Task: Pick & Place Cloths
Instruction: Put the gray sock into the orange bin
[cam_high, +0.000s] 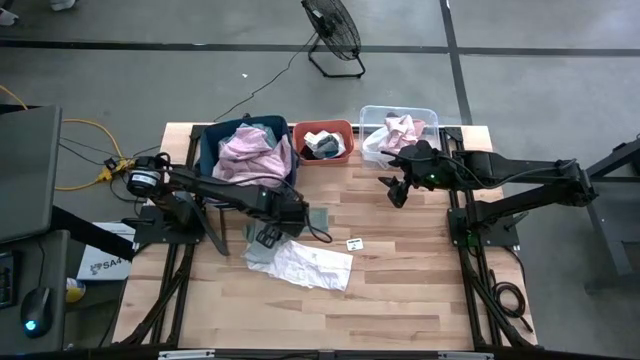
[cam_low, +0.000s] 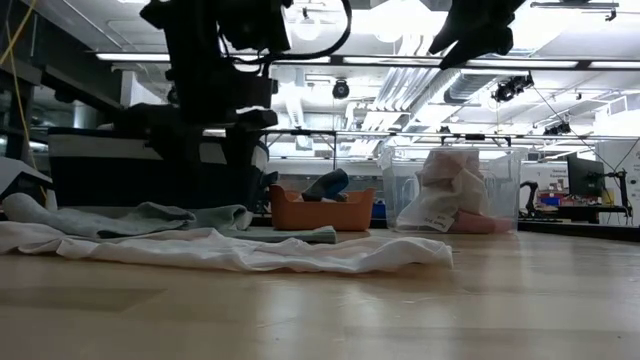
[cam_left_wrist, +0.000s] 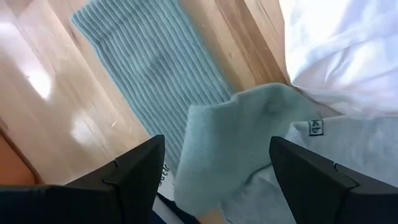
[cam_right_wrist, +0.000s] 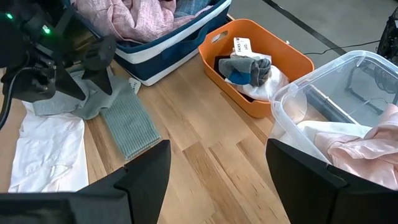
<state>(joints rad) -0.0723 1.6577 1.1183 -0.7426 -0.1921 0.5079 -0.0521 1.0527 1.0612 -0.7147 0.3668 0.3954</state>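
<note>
Cloths lay loose mid-table, a grey-green cloth (cam_left_wrist: 249, 143) on a white cloth (cam_high: 305, 265), so the left gripper (cam_left_wrist: 211, 180) hung spread just above them, likely to pinch, while the right gripper (cam_high: 397, 190) waited spread near the clear bin (cam_high: 372, 118).

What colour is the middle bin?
Orange; the right wrist view shows it best.

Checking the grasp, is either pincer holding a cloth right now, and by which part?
No. The left pincer is open over the grey-green cloth; the right pincer is open and empty.
</note>
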